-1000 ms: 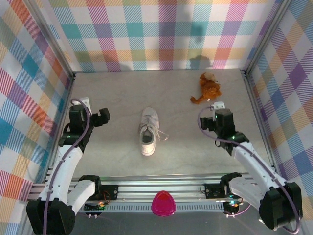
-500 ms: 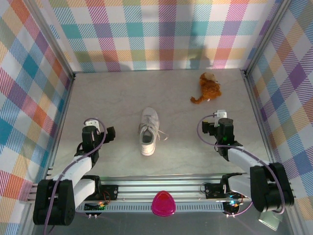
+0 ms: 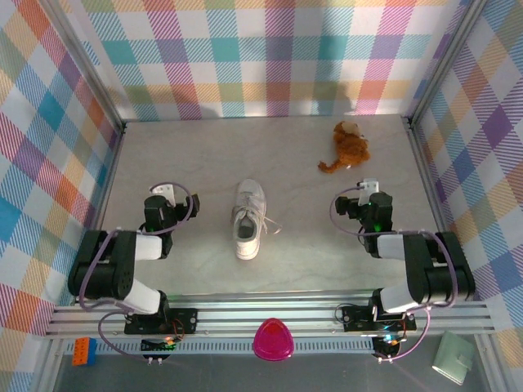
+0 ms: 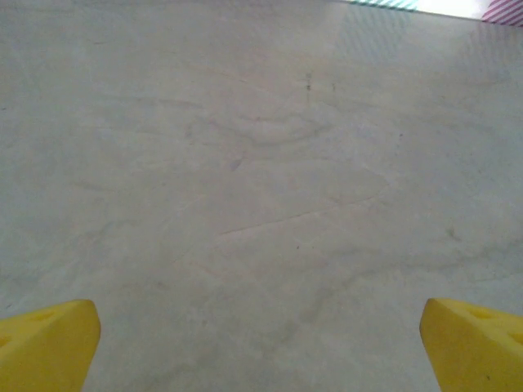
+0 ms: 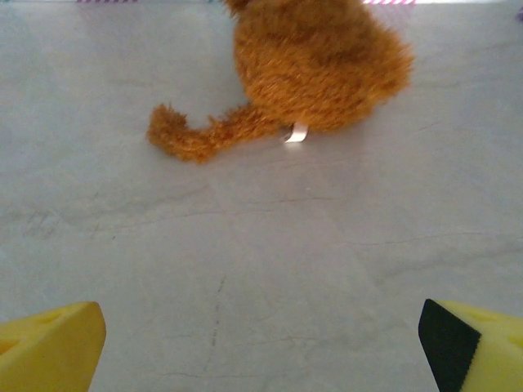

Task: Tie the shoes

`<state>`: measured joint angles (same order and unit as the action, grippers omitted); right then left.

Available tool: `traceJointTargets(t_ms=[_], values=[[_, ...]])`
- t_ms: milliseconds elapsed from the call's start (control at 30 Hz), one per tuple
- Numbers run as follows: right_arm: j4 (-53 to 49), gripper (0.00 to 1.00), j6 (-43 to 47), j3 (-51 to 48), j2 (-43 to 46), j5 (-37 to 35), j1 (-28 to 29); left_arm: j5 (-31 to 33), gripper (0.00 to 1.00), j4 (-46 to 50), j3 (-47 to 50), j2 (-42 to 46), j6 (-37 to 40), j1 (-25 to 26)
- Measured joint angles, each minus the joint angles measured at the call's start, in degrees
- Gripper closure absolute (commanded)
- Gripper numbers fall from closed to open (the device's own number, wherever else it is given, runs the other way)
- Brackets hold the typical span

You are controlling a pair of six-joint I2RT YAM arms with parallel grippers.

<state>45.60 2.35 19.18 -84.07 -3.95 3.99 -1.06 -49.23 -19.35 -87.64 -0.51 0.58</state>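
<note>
Both arms have drawn back and folded low since a second ago, their elbows tucked by the near edge of the table (image 3: pixel 310 261). Left gripper (image 3: pixel 173 204) and right gripper (image 3: pixel 359 202) sit low, jaws spread wide with nothing between them. The white sneaker (image 3: pixel 248 219) lies mid-table, toe toward 12 o'clock, at 3 o'clock from the left jaws and 9 o'clock from the right, well apart from both. A brown plush toy (image 5: pixel 319 65) lies at 12 o'clock of the right jaws.

The shoe (image 3: pixel 248 219) lies near the middle of the table (image 3: pixel 302 261), toe toward the far edge; the toy (image 3: pixel 349 145) lies near the far right corner, well apart.
</note>
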Motion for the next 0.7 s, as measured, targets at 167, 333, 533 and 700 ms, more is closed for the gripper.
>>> traceJointTargets(t_ms=[167,333,533,700], values=[[-0.42,0.01,-1.29,2.95,-3.76,1.38,-2.27,-0.83,0.0,1.14,-1.38,-3.08,0.24,0.13],[-0.2,0.01,-2.03,3.98,-3.76,1.81,-3.56,0.15,0.0,1.07,-4.07,-3.06,0.83,0.92],[-0.2,0.01,-2.19,3.98,-3.76,2.58,-3.56,0.72,0.0,1.36,-4.11,-3.06,1.46,1.22],[-0.22,0.01,-2.19,3.98,-3.76,2.6,-3.56,0.72,0.0,1.36,-4.11,-3.06,1.46,1.22]])
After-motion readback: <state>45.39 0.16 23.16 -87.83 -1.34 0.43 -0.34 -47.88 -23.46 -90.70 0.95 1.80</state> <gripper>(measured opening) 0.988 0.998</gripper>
